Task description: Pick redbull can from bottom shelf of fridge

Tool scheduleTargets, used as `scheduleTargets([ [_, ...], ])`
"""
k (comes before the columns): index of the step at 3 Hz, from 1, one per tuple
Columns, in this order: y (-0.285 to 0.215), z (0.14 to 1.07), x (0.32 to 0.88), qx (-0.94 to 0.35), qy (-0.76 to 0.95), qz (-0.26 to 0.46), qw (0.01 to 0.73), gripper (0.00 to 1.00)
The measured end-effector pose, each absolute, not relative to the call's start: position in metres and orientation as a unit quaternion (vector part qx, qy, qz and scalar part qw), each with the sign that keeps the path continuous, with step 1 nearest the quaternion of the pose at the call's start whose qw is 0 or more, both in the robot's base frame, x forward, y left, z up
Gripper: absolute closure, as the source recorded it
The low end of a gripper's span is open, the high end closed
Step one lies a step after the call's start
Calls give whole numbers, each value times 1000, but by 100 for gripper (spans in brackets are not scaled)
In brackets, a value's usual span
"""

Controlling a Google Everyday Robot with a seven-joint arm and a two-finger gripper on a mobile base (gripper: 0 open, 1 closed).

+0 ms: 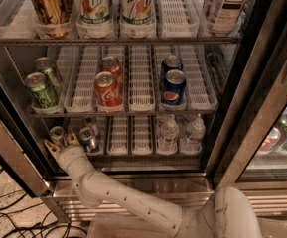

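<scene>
The fridge (262,108) stands open in front of me. On its bottom shelf (133,150), slim silver redbull cans stand at the left: one (57,134) at the far left front, another (88,139) to its right, and a third (91,123) behind. My gripper (60,143), on the white arm reaching in from below, is at the shelf's left front. Its fingers (48,147) are spread on either side of the far-left redbull can, which stands on the shelf.
Small clear water bottles (169,133) stand at the right of the bottom shelf. The shelf above holds green cans (41,90), red cola cans (107,89) and blue Pepsi cans (173,87). The dark door frame (14,157) is close on the left. Cables (4,217) lie on the floor.
</scene>
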State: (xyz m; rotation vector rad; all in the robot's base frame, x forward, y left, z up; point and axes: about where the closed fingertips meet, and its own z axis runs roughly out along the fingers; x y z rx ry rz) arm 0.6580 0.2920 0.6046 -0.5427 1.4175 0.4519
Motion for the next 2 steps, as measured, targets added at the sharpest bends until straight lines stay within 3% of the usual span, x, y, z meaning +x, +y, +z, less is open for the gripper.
scheduleTargets([
  [2,296,608,668,-237,635,205,706,74],
])
